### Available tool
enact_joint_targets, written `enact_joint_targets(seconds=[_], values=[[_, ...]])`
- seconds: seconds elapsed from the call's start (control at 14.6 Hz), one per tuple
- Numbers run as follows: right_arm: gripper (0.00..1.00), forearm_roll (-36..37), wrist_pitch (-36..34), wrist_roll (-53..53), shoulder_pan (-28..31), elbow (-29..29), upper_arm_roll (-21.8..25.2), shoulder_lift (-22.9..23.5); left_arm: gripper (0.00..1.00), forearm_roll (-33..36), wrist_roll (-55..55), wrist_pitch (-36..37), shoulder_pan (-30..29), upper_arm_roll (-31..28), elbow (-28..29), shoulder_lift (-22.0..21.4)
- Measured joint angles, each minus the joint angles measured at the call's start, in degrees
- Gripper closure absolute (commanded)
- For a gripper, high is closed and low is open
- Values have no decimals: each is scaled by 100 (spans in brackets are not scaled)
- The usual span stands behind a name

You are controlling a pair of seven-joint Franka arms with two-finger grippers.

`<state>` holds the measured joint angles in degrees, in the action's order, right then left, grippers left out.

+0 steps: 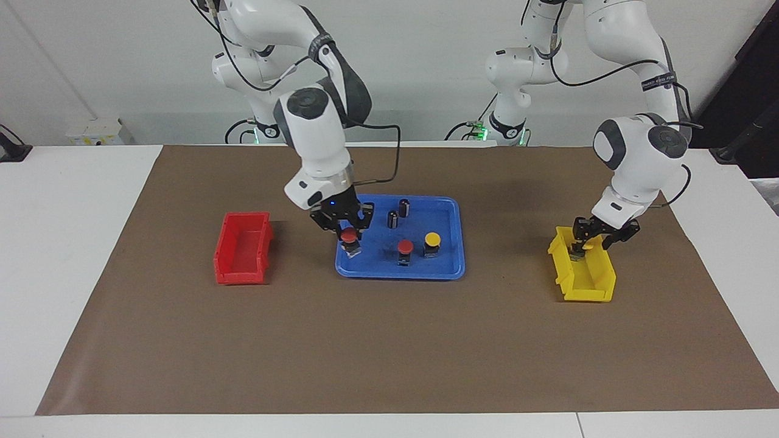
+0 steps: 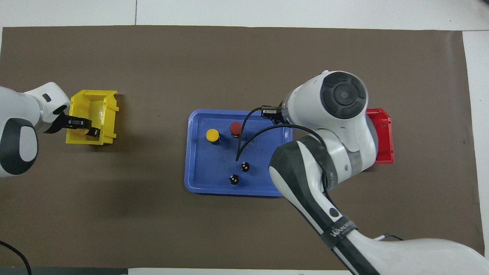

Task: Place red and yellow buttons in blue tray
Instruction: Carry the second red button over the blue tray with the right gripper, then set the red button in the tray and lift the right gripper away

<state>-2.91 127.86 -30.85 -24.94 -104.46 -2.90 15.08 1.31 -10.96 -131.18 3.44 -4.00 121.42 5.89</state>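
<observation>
Facing view:
Pincer, right arm: the right pincer (image 1: 349, 233) is pinching a small red-capped push-button on a black base (image 1: 349, 238) and hanging over the flat rectangular blue plastic tray (image 1: 453, 210), at the tray's end toward the right arm.
Pincer, left arm: the left pincer (image 1: 589, 239) is reaching down into the small deep yellow plastic bin (image 1: 585, 282), its fingers open around a yellow-capped push-button (image 1: 579, 246).
Tray contents: a second red-capped button (image 1: 405, 249), a second yellow-capped button (image 1: 432, 241) and two dark capless cylinders (image 1: 397, 214) are standing in the tray, all apart from one another.
Red bin: the small deep red plastic bin (image 1: 242, 247) is sitting on the brown-papered surface (image 1: 389, 340) toward the right arm's end.
Step advice: I judge the right arm is setting its button down; it should be lowering straight onto bare tray floor, keeping the base level and apart from the red button beside it, spreading only once the base is seated.

Overhead view:
Hidden: the right arm's bulk is covering its pincer, the carried button and the tray's corner.
Cut off: part of the red bin is lying under the arm.
Hard to tell: the button in the yellow bin is barely showing under the left pincer.
</observation>
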Motion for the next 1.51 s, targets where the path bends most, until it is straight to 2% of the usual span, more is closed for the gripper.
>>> enact_joint_targets(seconds=[0.21, 0.55, 0.62, 0.68, 0.75, 0.82, 0.89, 1.09, 1.16, 1.37, 1.51], values=[[63, 64, 149, -18, -7, -65, 56, 265, 35, 0, 16, 0, 18, 30, 3, 0], [60, 82, 280, -30, -27, -344, 60, 264, 35, 0, 28, 0, 75, 43, 60, 0], [57, 82, 281, -43, -48, -377, 46, 258, 53, 0, 29, 0, 78, 46, 69, 0], [53, 82, 281, -60, -72, -414, 40, 250, 81, 0, 46, 0, 82, 48, 84, 0], [40, 82, 281, -74, -95, -459, 40, 239, 94, 0, 95, 0, 84, 50, 95, 0], [13, 82, 281, -94, -103, -510, 38, 220, 98, 0, 141, -6, 85, 52, 103, 0], [0, 82, 281, -108, -104, -545, 38, 201, 99, 0, 167, -22, 85, 52, 103, 0], [0, 188, 232, -123, -61, -466, 102, 125, 99, 0, 317, -13, 84, 55, 20, -10], [0, 255, 78, -125, 24, -315, 129, 89, 99, -1, 424, 210, 93, 72, -120, -28], [0, 430, -843, -125, 491, 492, 155, -65, 99, -12, 653, 1881, 301, 108, -1294, -163], [0, 465, -1487, -33, 907, 983, 164, -239, 99, -112, 1403, 2401, 746, 138, -1934, -259]])
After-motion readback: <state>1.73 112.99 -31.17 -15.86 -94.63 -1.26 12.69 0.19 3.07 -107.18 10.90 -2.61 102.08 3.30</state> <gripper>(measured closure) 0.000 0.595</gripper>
